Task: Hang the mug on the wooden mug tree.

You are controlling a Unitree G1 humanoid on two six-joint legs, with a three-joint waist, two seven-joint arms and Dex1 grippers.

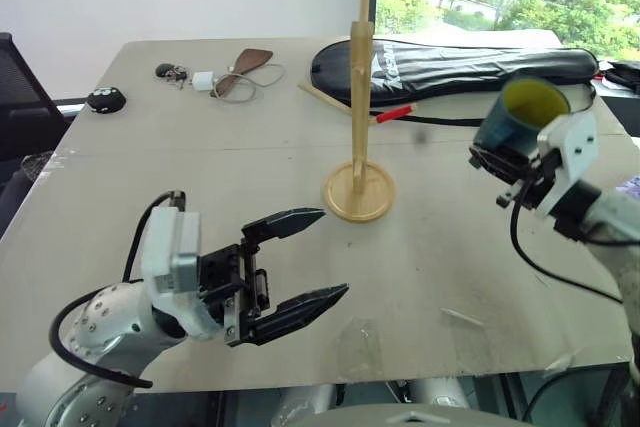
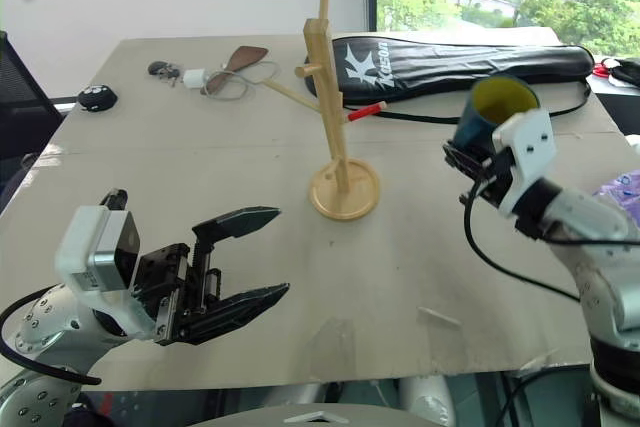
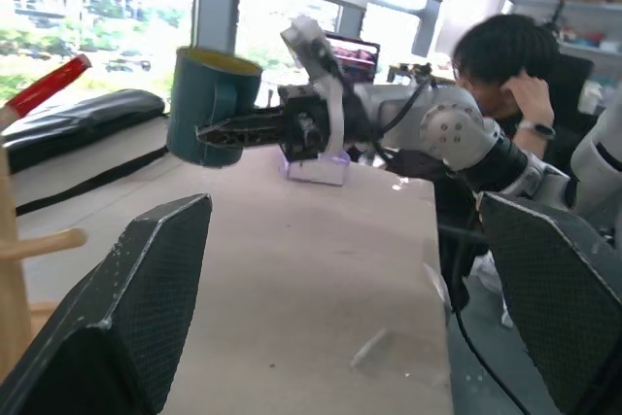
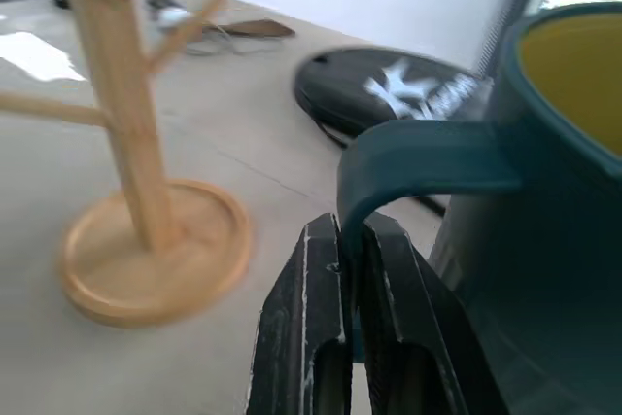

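Right gripper [image 4: 352, 240]: pinching the handle [image 4: 428, 164] of the mug [image 1: 518, 117] between pressed-together fingers, carrying it clear above the table [image 1: 200, 147] on the right side, so the loop is staying free for a peg.
Mug: riding tilted, yellow inside facing up, well apart from the wooden mug tree [image 1: 359, 97].
Wooden mug tree: standing upright mid-table on its round base, pegs bare, just in front of the black racket bag [image 1: 450, 62].
Left gripper [image 1: 320, 259]: hovering well above the near table edge, fingers spread, holding nothing, probably keeping out of the way.
Next, judging: bringing the handle loop over an angled peg.
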